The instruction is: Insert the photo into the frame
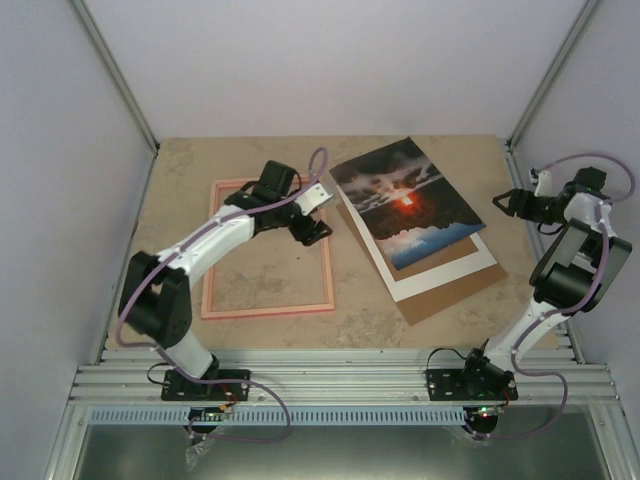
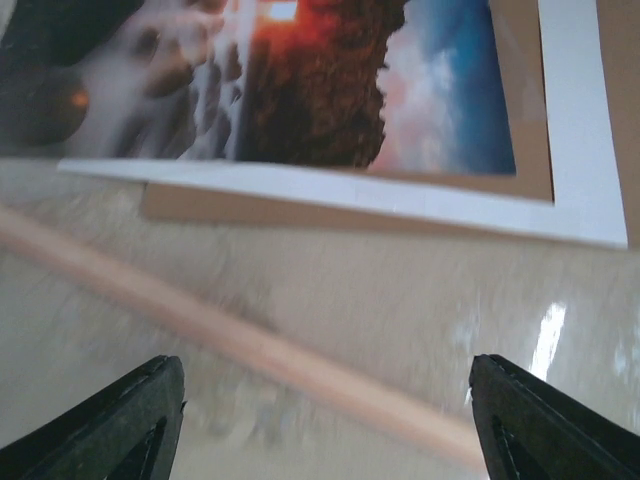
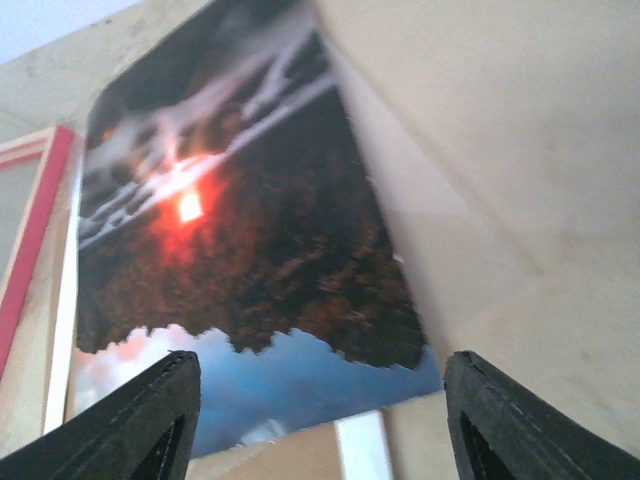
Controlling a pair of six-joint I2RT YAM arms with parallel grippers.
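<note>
Photo [image 1: 408,200], with its red-orange sun glow among dark clouds and the blue-white band at its near end, lies face up and askew right of centre on the table [image 1: 190,165]. It rests on top of the white mat sheet [image 1: 440,268], which in turn lies on the brown backing board [image 1: 455,297], and its far end reaches past the mat's edge. The frame [image 1: 268,308] lies flat to the left of this stack, near it but not touching, with bare tabletop showing through its opening. The left gripper [image 1: 316,222] hangs over the frame's right bar, between frame and photo, and points toward the stack. In its wrist view the jaws stand wide apart with nothing clamped; the pale bar runs slantwise below them (blurred there), and the photo sits just beyond on mat and board. The right gripper [image 1: 507,203] hovers off the photo's right side, well apart from the left one and clear of the print. Its jaws are likewise spread and hold nothing, and its wrist view looks across the photo's glossy surface toward the pink edge of the frame at far left.
</note>
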